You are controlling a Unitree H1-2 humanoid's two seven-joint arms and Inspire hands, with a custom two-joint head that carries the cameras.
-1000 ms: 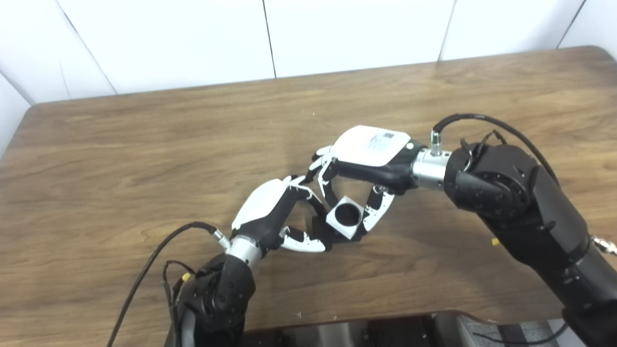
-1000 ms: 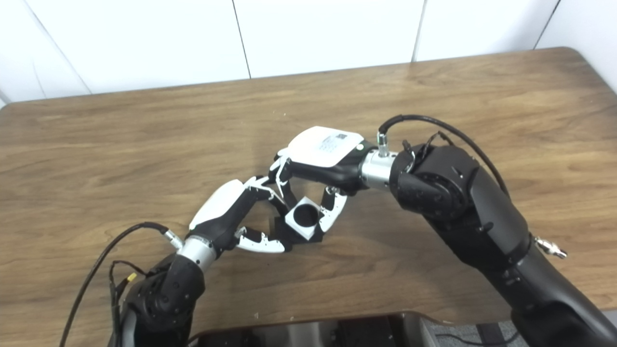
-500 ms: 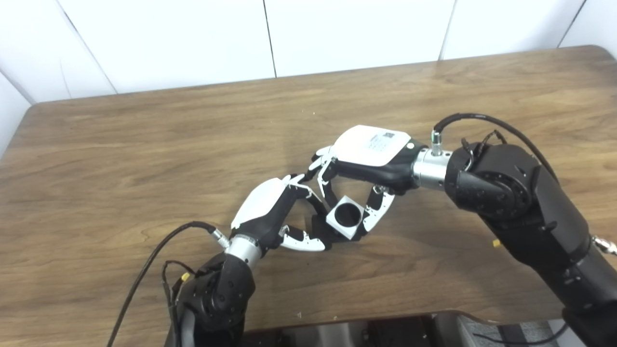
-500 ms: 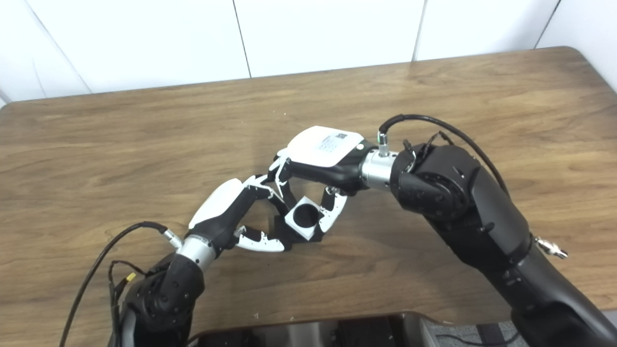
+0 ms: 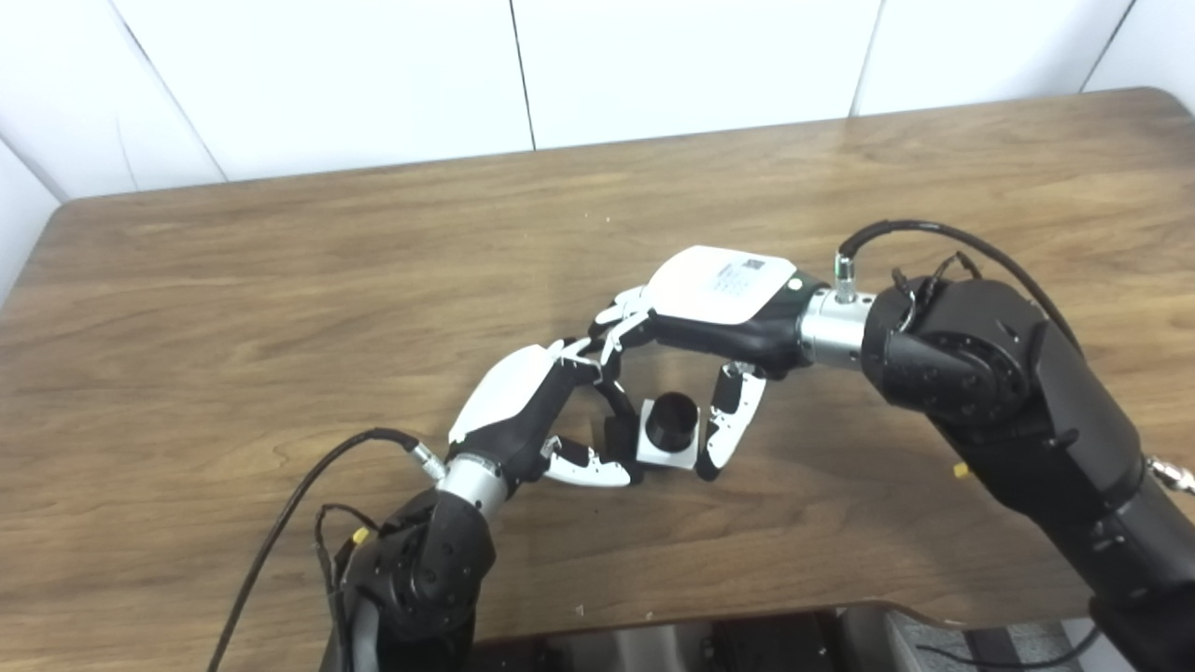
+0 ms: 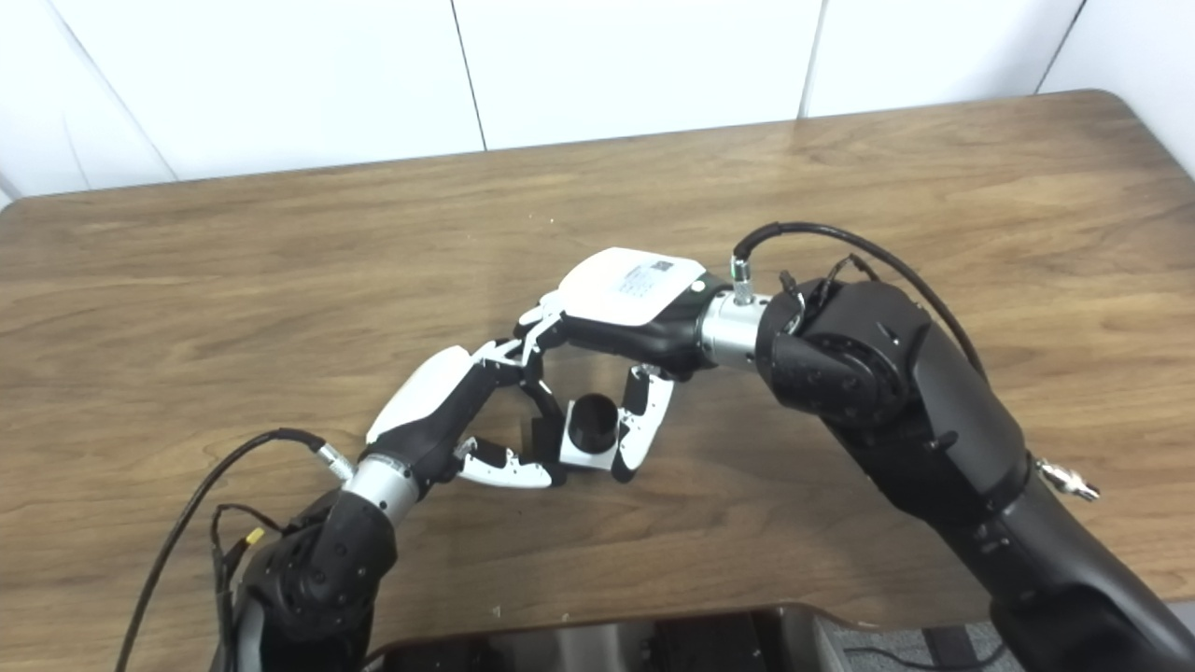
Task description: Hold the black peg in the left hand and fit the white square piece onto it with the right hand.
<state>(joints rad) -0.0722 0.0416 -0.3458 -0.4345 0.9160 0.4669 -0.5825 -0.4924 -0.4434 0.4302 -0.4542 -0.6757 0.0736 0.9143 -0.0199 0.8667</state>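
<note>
Frame centre | black peg (image 5: 672,417) through white square piece (image 5: 667,448) | left hand (image 5: 546,411) grips its base | right hand (image 6: 611,350) spread, empty | we find both views alike

The bench (image 5: 280,271) is brown wood with darker grain streaks. The left robot hand (image 5: 537,411) has a white back shell over black parts, its fingers banded black and white. The right robot hand (image 5: 714,313) is likewise white on top with small dark print, black beneath, and a silver wrist ring. The black peg (image 5: 673,418) stands in the white square piece (image 5: 667,450). The wall (image 5: 653,56) is white with thin dark seams.
</note>
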